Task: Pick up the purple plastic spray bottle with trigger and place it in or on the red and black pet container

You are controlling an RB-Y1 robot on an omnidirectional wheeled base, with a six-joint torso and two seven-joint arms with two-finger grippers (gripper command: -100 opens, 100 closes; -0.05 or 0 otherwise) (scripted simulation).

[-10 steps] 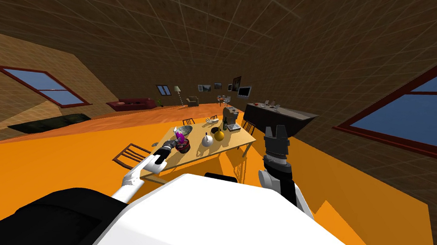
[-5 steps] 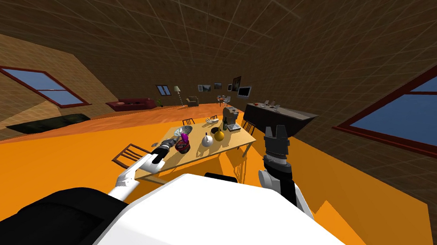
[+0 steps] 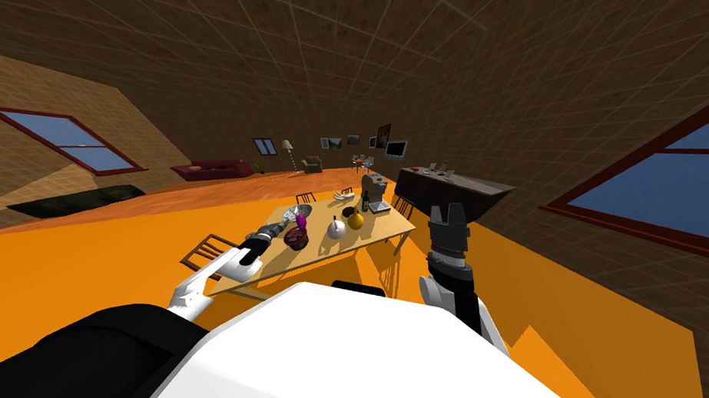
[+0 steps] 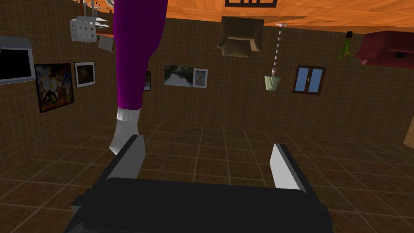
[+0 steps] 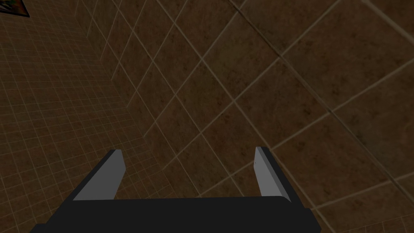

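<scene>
Over the near-left part of the surface (image 3: 378, 229), the left jaws stand open and empty, just short of the red and black pet container (image 3: 295, 239). The purple spray bottle (image 3: 300, 222) stands upright in it, its white trigger head (image 4: 123, 133) close by one finger (image 4: 131, 155), outside the gap. Placement looks done; I judge only drawing the arm clear is left. Farther right, the right jaws hang open, raised, holding nothing.

**Light wooden table, several things on top**

Seen from the head, the table (image 3: 317, 251) carries a white jug (image 3: 335, 228) near its middle. Red-and-black container (image 3: 295, 238) at 9 o'clock, silvery bowl (image 3: 295, 212) at 10. Yellow round vase (image 3: 355, 221) at 2 — behind it, toward 1, a dark bottle (image 3: 365, 202) and a grey coffee machine (image 3: 377, 193). A pale object (image 3: 343, 196) lies at 12.
</scene>
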